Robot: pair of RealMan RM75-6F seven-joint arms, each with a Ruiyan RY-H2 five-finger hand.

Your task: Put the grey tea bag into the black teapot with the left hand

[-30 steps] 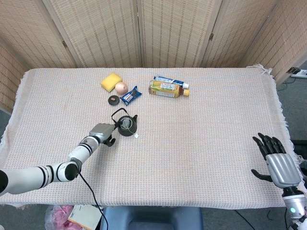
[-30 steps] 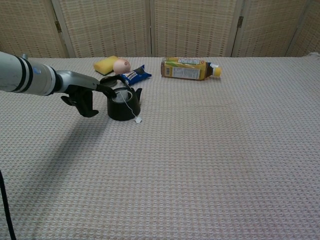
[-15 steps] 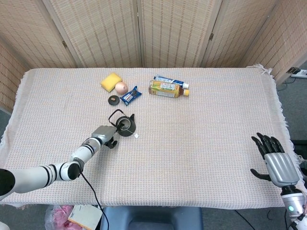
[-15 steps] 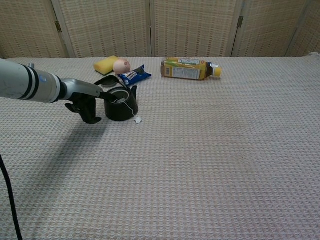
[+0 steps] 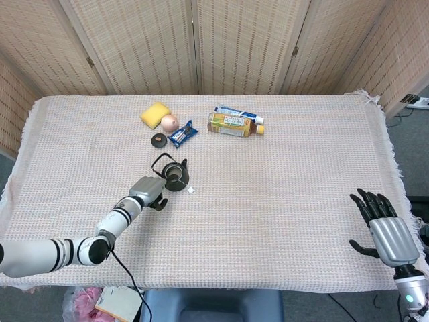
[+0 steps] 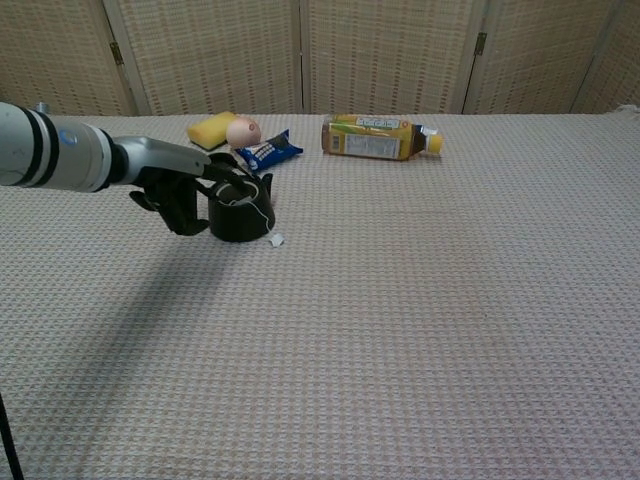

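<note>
Woven screens are standing behind a desk (image 5: 301, 201) covered in a pale knitted cloth. Near its left middle, the black teapot (image 6: 240, 213) is sitting upright with the grey tea bag (image 6: 236, 195) lying inside its open mouth, while the string is trailing over the rim to a small white tag (image 6: 277, 240) resting on the cloth. The left hand (image 6: 180, 195) is hovering right beside the pot, fingers curled and reaching toward the rim; whether it is pinching anything I cannot tell. The right hand (image 5: 387, 231) is hanging off the desk's near right corner, fingers spread, holding nothing. If a finger is catching the string or handle while pulling away, it could drag the bag out or tip the pot.
</note>
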